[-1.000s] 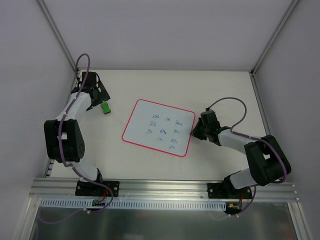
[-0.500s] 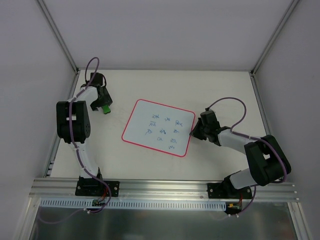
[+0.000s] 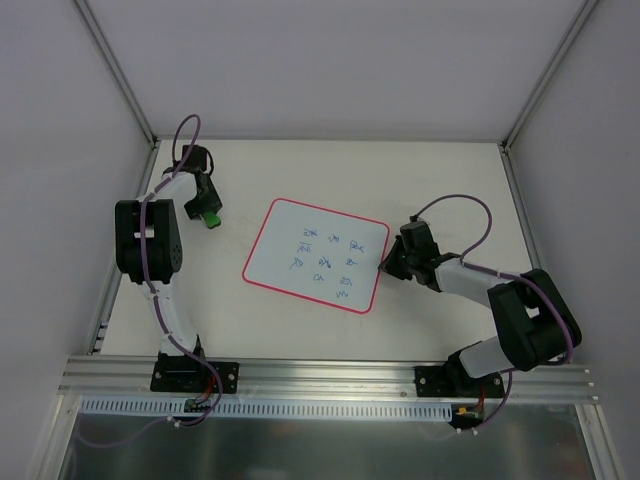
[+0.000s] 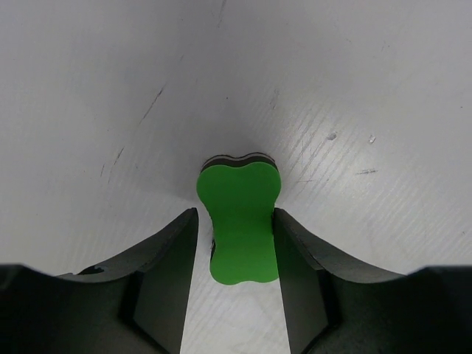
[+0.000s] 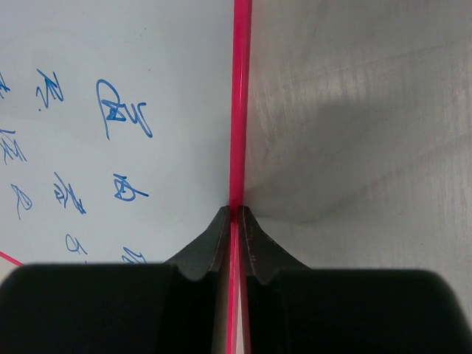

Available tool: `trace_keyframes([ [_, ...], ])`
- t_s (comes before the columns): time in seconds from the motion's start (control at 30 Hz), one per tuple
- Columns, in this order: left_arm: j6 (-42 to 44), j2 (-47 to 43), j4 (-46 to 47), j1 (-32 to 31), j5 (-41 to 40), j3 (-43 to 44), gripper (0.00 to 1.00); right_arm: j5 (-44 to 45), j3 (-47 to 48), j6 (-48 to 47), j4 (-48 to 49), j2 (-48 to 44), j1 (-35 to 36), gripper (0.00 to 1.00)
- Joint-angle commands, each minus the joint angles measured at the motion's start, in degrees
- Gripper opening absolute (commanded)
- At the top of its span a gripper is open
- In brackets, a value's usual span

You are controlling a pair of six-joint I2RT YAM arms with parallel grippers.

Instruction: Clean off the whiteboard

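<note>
The left arm reaches to the far left of the table (image 3: 450, 180), elbow raised. Its gripper (image 4: 234, 212) is closing on a green, bone-shaped eraser (image 4: 240, 247) between black fingers. The right arm stretches low, its gripper (image 5: 234, 215) clamped on the red rim of the whiteboard (image 3: 290, 250), a glossy round-cornered rectangle lying mid-table with blue scribbles (image 3: 330, 258).
</note>
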Motion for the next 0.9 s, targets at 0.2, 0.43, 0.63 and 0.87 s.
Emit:
trace_keyframes([
  [0.2,2.1,-0.6,-0.2,0.5,0.4,1.5,0.24,2.0,-1.5,0.1,-4.0,1.6,0.6,0.09],
  [0.43,4.2,-7.3,-0.8,-2.1,6.4,-0.9,0.11,1.9,-1.1,-0.5,-4.0,2.0,0.7,0.09],
  [0.63,6.0,-11.4,-2.4,-14.1,5.6,-2.8,0.11,1.9,-0.8,-0.7,-4.0,3.0,0.7,0.1],
  [0.87,6.1,-7.6,-3.0,-24.0,6.0,0.0,0.13,1.9,-0.1,-0.9,-4.0,3.1,0.6,0.1],
])
